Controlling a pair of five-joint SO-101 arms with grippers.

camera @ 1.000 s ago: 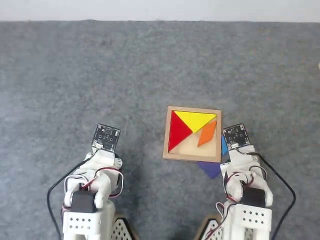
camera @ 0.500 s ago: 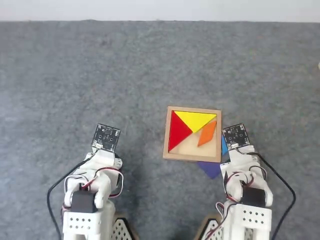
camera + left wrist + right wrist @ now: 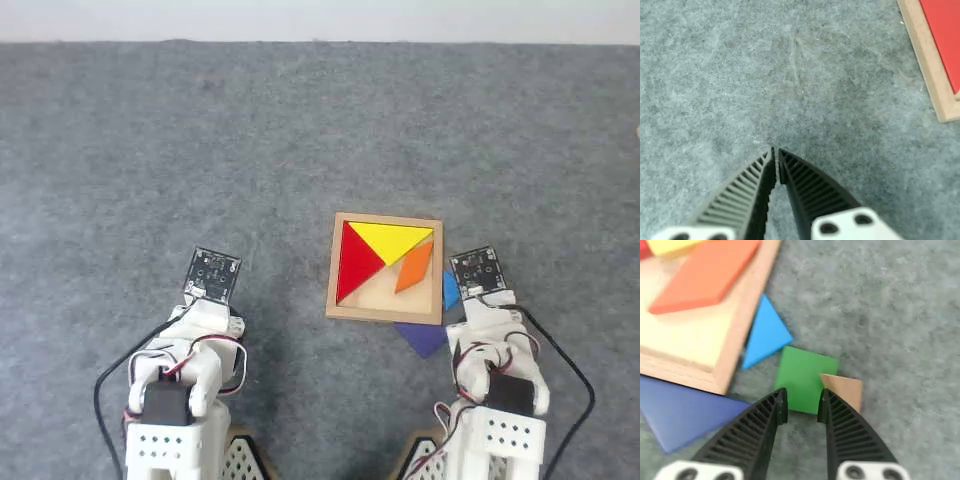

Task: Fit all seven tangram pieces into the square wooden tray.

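Tray point(image 3: 334, 270) on bench point(image 3: 200, 150) holds red point(image 3: 357, 265), yellow point(image 3: 392, 240) and orange point(image 3: 414, 268) pieces; right jaws slightly parted over green square point(image 3: 801, 375) near tray; left jaws closed above bench.

Your pale wood tray point(image 3: 385, 312) holds red triangle point(image 3: 355, 268), yellow triangle point(image 3: 390, 240), orange parallelogram point(image 3: 415, 267); beside it blue triangle point(image 3: 765, 335), green square point(image 3: 802, 375), tan triangle point(image 3: 847, 390).

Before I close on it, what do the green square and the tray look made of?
Green square: flat, matte, even colour, likely painted wood, possibly plastic. Tray: pale, bare-looking wood, faint grain on its rim.
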